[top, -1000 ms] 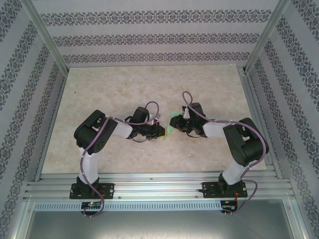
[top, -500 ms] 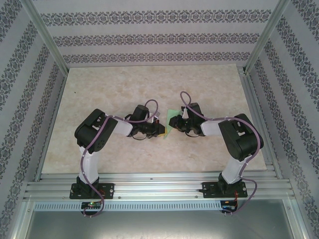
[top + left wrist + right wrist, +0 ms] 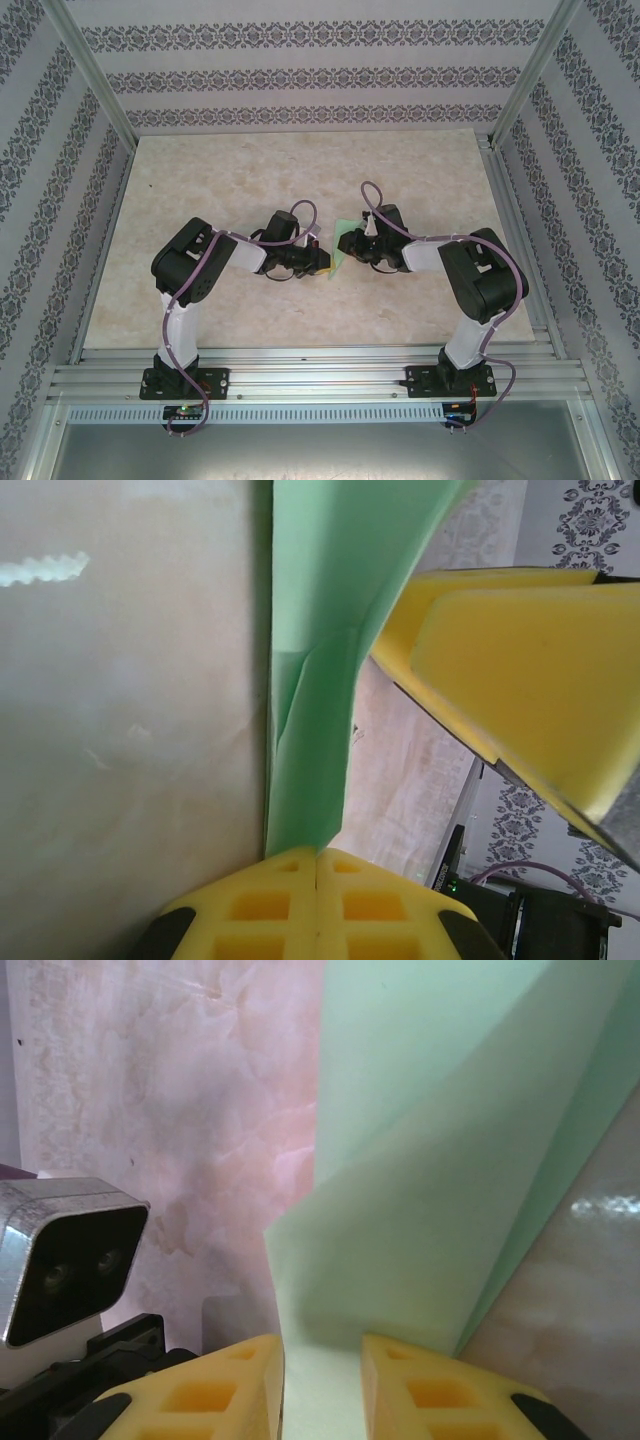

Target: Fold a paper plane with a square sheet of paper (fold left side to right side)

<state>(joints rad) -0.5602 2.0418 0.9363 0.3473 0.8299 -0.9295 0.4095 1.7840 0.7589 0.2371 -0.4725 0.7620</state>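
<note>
We note the right pincer (image 3: pixel 322 1360), jaws apart astride the thin mint-green square sheet of paper (image 3: pixel 420 1160), now nearer the left pincer (image 3: pixel 316 870) clamping it; the fold is closing.

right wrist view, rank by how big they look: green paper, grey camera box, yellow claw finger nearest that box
1. green paper, clearly the largest
2-3. grey camera box and yellow claw finger: about alike. The finger is cropped by the frame and nearest the lens, so no ranking.
</note>
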